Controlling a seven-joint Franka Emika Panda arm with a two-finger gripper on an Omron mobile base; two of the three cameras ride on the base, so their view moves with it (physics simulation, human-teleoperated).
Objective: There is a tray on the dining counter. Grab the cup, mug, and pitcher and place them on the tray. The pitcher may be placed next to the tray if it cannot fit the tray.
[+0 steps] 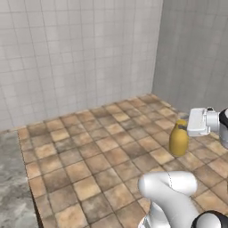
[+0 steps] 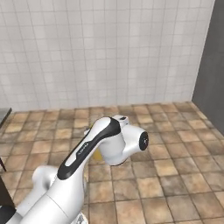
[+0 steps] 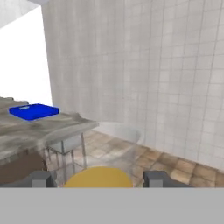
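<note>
yellow-orange pitcher (image 1: 178, 139) hangs above the brown tiled floor (image 1: 98, 160), clamped between the two fingers of the white arm's gripper (image 3: 99, 179), which is closed around its top. far off to the left in the hand view, the blue tray (image 3: 33, 111) lies flat on the marbled dining counter (image 3: 39, 129).

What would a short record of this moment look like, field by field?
held thing: pitcher, yellow-orange, upright, lifted above the floor
gripper: gripper, a finger on each side of the pitcher's top
tray: tray, bright blue, lying on the dining counter, nothing seen on it
under the counter: a pale stool with metal legs
surroundings: brown tiled floor, white tiled wall
</note>
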